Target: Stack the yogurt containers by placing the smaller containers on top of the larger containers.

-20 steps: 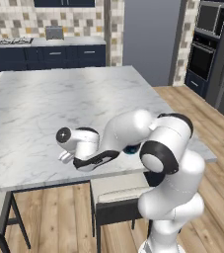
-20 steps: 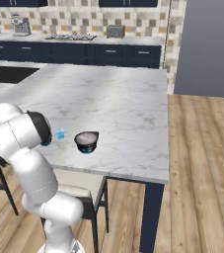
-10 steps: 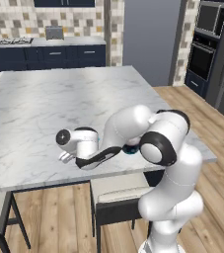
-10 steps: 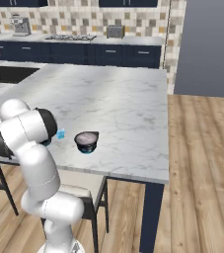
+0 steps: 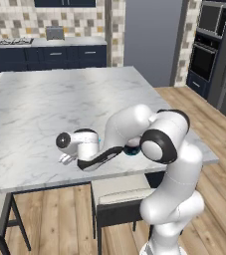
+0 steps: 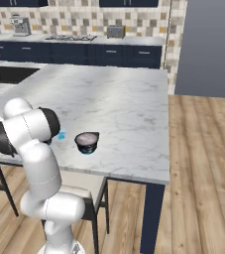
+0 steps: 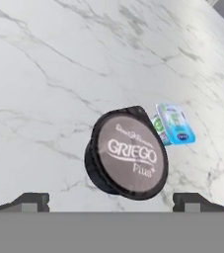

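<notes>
The gripper [image 7: 111, 200] is standing released, its two dark fingertips [image 7: 32, 200] spread wide apart and grasping nothing. In the hand view the dark round cup [image 7: 127, 153] is lying between and just beyond them on the marble island counter [image 7: 44, 74], touching neither tip. Its lid, tilted toward the camera, is reading "GRIEGO Plus". Just behind the dark round cup, touching or nearly touching its far rim, the tiny light-blue container [image 7: 173, 124] is sitting with its label facing up.

In the right base view the wide dark cup [image 6: 86, 142] is standing near the counter's front edge, and a blue speck [image 6: 61, 135] is peeking out beside the arm; what it is cannot be made out. In the left base view the arm is covering most of the wide dark cup, leaving a teal sliver [image 5: 132, 149].
</notes>
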Robot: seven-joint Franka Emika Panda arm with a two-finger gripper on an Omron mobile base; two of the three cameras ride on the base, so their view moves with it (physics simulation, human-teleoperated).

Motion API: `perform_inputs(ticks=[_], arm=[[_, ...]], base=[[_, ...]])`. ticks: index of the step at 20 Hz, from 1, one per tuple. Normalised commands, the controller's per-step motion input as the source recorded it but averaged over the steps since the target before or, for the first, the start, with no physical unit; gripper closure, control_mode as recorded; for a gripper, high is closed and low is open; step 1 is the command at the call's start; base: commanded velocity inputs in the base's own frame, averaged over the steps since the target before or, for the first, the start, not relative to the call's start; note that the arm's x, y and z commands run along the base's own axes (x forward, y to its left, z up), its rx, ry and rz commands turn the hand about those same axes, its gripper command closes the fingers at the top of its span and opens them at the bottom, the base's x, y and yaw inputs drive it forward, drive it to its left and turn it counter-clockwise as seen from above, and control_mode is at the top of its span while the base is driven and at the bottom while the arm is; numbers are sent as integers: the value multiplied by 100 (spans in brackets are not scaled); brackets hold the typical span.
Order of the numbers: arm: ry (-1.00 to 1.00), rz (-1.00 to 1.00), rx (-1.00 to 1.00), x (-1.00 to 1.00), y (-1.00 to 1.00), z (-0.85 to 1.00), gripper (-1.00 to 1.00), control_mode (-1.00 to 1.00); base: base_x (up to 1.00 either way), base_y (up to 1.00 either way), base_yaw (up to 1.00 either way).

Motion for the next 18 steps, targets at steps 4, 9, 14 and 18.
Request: perform_inputs(ticks=[4,9,14,18], arm=[[-5,0,0,12,0,-10,-100,-100],[-4,0,0,12,0,-15,-100,-100],[-1,0,0,13,0,-16,-100,-100],[0,0,0,20,0,-16,-100,-100]], base=[[0,0,0],[0,0,0],[0,0,0],[0,0,0]])
